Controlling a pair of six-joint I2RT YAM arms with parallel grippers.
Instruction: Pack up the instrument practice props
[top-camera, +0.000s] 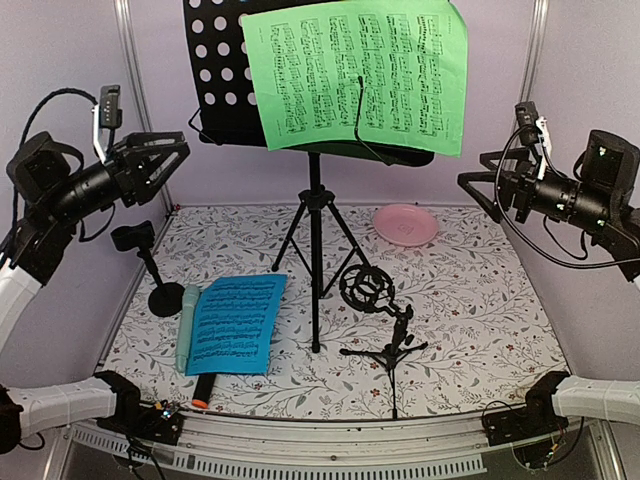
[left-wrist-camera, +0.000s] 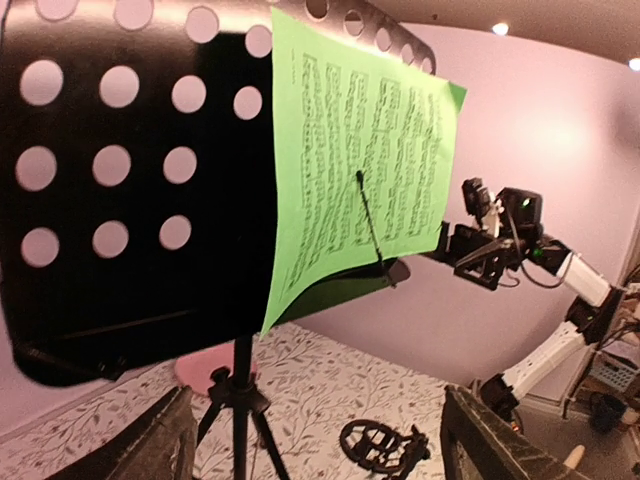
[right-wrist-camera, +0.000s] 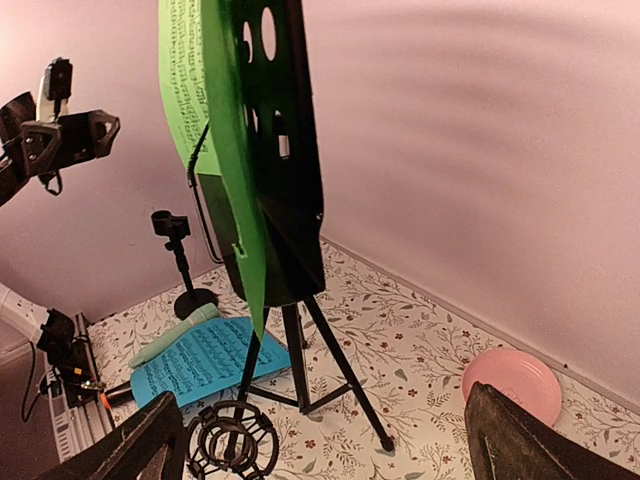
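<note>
Floral tabletop (top-camera: 480, 300) bears the rack (top-camera: 225, 122); left gripper (top-camera: 175, 168) and right gripper (top-camera: 474, 178) flank it, spread wide, empty.

Green sheet (top-camera: 360, 75) on upright black rack (top-camera: 225, 125), blue sheet (top-camera: 236, 325) flat on floral mat (top-camera: 480, 310), pink plate (top-camera: 405, 224) behind

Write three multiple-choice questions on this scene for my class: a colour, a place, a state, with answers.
1. What colour is the sheet on the sheet-music rack? A. blue B. green C. white
2. Where is the blue music sheet? A. flat on the table beside the mint-green microphone B. on the rack C. in a box
3. How are the left gripper and right gripper? A. both shut B. left shut on the rack C. both open, empty
Answers: B, the green music sheet leans on it; A, it lies by the microphone; C, both pairs of jaws stand apart, nothing between.
</note>
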